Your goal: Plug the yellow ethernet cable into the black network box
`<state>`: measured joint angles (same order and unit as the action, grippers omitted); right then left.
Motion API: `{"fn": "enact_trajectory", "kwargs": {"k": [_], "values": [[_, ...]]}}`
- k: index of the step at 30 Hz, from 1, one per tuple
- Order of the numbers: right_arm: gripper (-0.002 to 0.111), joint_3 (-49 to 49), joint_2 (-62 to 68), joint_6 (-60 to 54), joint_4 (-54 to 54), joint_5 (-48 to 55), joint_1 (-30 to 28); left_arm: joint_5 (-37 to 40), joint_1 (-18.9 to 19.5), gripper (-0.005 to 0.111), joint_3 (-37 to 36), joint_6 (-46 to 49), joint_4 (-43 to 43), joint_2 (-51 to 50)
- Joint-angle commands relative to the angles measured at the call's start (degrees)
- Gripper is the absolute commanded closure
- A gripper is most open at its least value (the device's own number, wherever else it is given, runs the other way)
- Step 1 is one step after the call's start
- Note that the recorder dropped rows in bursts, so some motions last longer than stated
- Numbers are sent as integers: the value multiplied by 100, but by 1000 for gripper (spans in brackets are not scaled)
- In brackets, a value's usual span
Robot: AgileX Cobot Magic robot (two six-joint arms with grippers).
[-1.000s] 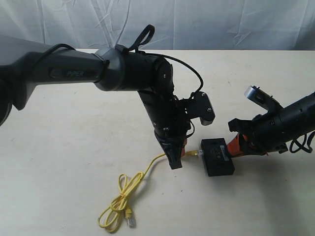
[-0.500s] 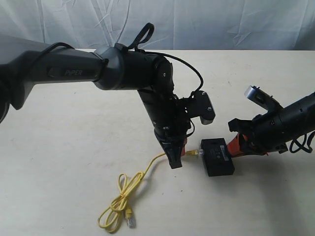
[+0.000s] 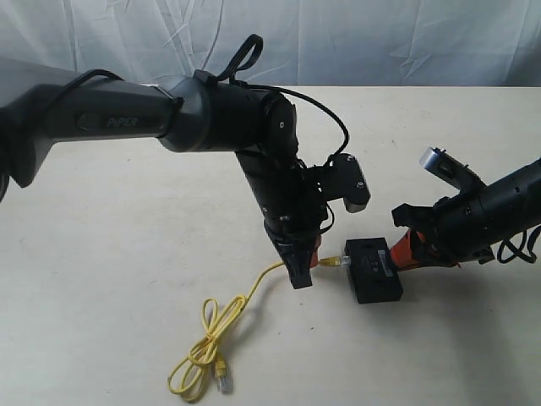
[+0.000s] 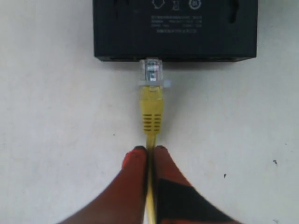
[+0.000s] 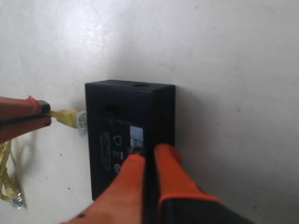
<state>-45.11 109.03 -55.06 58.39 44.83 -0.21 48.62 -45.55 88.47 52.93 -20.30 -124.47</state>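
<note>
— Yellow ethernet cable (image 4: 152, 107)?
— Being pinched just behind its boot, between the left gripper's (image 4: 148, 151) closed orange fingers (image 4: 135, 163); clear plug (image 4: 153, 72) touching the black network box's (image 4: 175, 28) side wall, depth impossible to tell.
— And the right gripper (image 5: 149, 154)?
— Pressing on the box's top beside the white label (image 5: 136, 135), fingers nearly together, clasping nothing visible.
— Rest of the cord?
— Lying in loose loops (image 3: 203, 351) on the table (image 3: 110, 254), well apart from the box.

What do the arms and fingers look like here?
Left arm: dark grey tubular links, PiPER lettering, black cables looping off. Right arm: black. Left module and right module: black, silver-grey ends. Left fingers and right fingers: tapered, orange-red with black patches.
</note>
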Motion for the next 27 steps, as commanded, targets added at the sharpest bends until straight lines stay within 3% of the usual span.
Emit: {"fn": "enact_trajectory", "kwargs": {"k": [1, 27], "values": [[109, 72, 192, -101, -393, -774, 28, -105, -26, 107, 32, -13, -69, 74], [109, 72, 192, -101, -373, -764, 28, -200, -26, 107, 32, 121, -313, -20]]}}
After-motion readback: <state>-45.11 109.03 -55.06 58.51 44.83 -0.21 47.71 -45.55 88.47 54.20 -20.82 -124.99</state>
